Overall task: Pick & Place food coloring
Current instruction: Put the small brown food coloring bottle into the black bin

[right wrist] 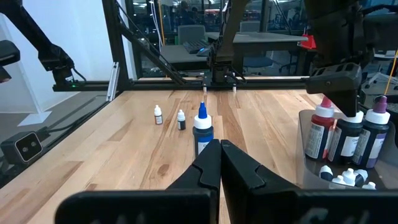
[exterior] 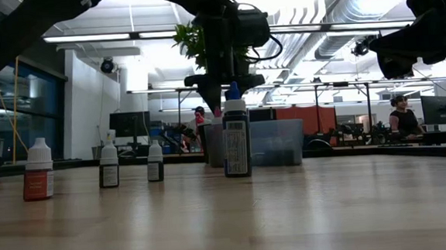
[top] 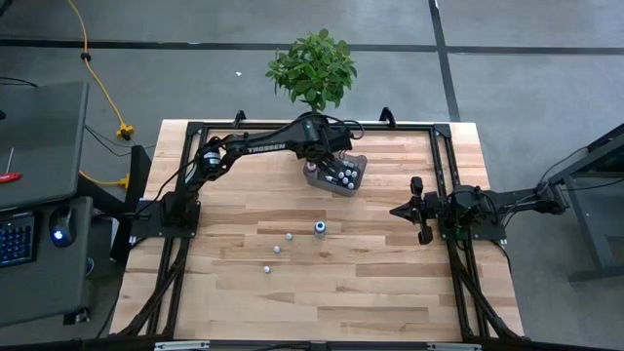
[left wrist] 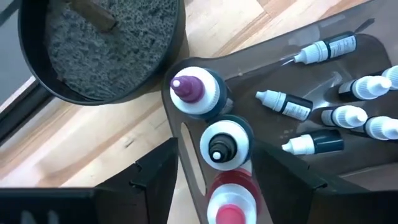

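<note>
Food coloring bottles sit in two groups on a butcher-block table (top: 370,292). Most are inside a clear plastic bin (top: 338,175) near the far edge, just in front of a potted plant (top: 312,68). Three stand upright at one end of the bin: a purple-tipped bottle (left wrist: 194,92), a dark bottle (left wrist: 224,144) with a white collar, and a red bottle (left wrist: 229,199). Several small white-capped bottles (left wrist: 283,103) lie flat on the bin floor beside them.

Directly over the standing three hangs the left gripper (top: 327,164), reaching in from the left; its fingers (left wrist: 152,177) are spread on either side of the dark and red bottles and hold nothing.

Out on the open tabletop, a larger blue-capped bottle (top: 319,227) stands upright, with three tiny white-capped bottles (top: 276,249) scattered near it, all well apart from the bin.

Off to the right side, the right gripper (top: 402,210) hovers with its fingers pressed together, empty and pointing toward the middle.
</note>
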Available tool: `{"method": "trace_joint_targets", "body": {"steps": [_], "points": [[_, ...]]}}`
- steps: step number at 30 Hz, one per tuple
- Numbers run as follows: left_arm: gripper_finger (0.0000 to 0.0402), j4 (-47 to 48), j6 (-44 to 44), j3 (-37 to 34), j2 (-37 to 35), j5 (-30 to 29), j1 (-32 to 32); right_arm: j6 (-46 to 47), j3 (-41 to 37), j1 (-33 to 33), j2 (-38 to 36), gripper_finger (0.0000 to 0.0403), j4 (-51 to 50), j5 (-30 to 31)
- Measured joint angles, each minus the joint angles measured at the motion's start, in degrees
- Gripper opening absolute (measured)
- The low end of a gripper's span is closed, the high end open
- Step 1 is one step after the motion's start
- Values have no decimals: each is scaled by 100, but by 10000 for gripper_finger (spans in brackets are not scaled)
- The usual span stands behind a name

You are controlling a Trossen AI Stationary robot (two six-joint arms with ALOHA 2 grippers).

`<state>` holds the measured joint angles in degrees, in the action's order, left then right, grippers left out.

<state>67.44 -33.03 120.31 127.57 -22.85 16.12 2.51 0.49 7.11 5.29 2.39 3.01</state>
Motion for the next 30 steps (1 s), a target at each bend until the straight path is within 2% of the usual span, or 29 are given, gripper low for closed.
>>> {"method": "trace_joint_targets", "body": {"steps": [4, 9, 15, 20, 30], "points": [[201, -89, 223, 0, 0, 149, -35, 0, 0, 0, 0, 3, 0, 0], [201, -385, 1185, 150, 0, 306, -167, 0, 0, -1, 1, 3, 0, -1], [201, -487, 2195, 615, -9, 159, -346, 0, 0, 1, -1, 3, -1, 0], [201, -404, 2549, 1007, -11, -152, -398, 0, 0, 1, 1, 3, 0, -1], [198, -325, 4502, 1392, -299, 1028, -1069, 0, 0, -1, 1, 3, 3, 1]]}}
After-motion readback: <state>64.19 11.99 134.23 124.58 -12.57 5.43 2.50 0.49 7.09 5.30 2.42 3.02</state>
